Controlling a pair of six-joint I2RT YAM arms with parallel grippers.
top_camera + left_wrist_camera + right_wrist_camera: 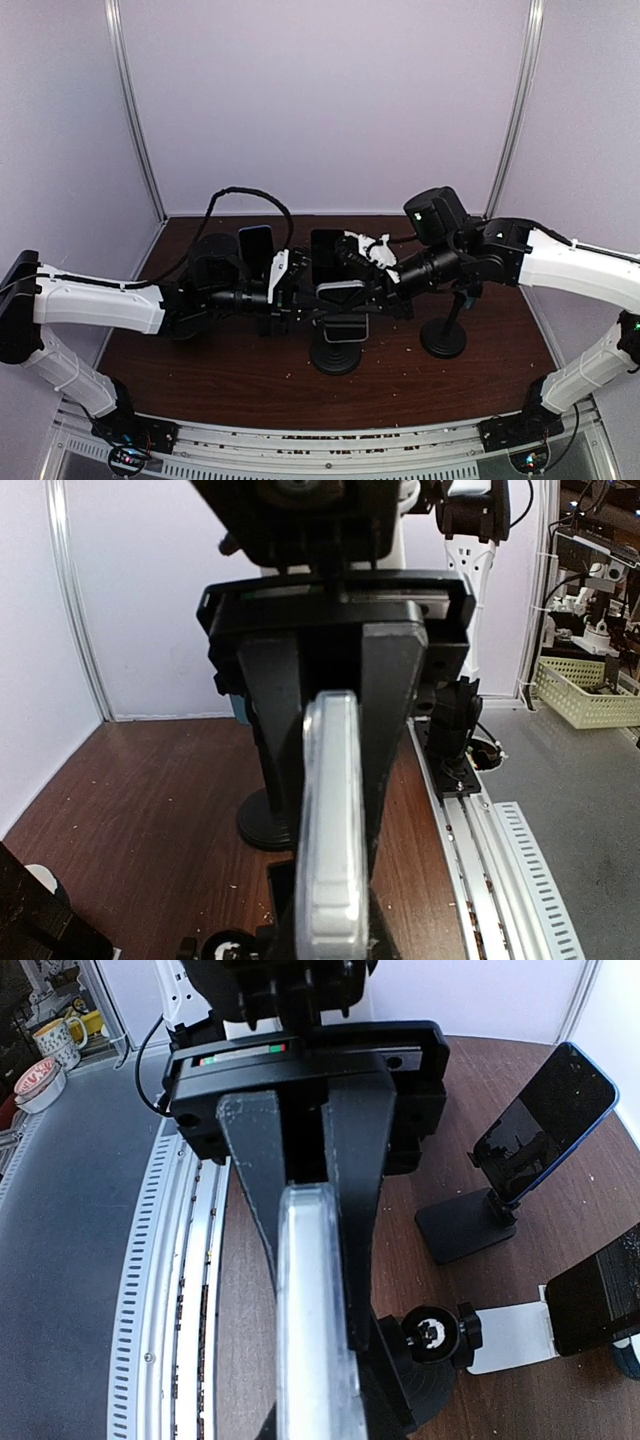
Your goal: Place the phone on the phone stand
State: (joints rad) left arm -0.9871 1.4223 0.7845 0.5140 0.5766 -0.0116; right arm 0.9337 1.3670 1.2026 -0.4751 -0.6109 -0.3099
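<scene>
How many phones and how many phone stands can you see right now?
Phones: 2 (silver-edged phone, blue-edged phone)
Phone stands: 3 (centre round-base stand, right round-base stand, square-base stand)
Total: 5

**Hidden and unclear parts**

In the left wrist view, the phone [330, 840] shows me only its silver edge. It is blurred, and the bottom of the picture cuts it off. The right gripper covers most of the stand [256, 825]; only a part of the round base appears. In the right wrist view, the phone is blurred too and runs out at the bottom, between the fingers of the left gripper. A black block [600, 1305] at the right edge is cut off; I cannot tell what it is. From the top, the black parts merge in the middle, so I cannot tell whether the phone touches the stand.
</scene>
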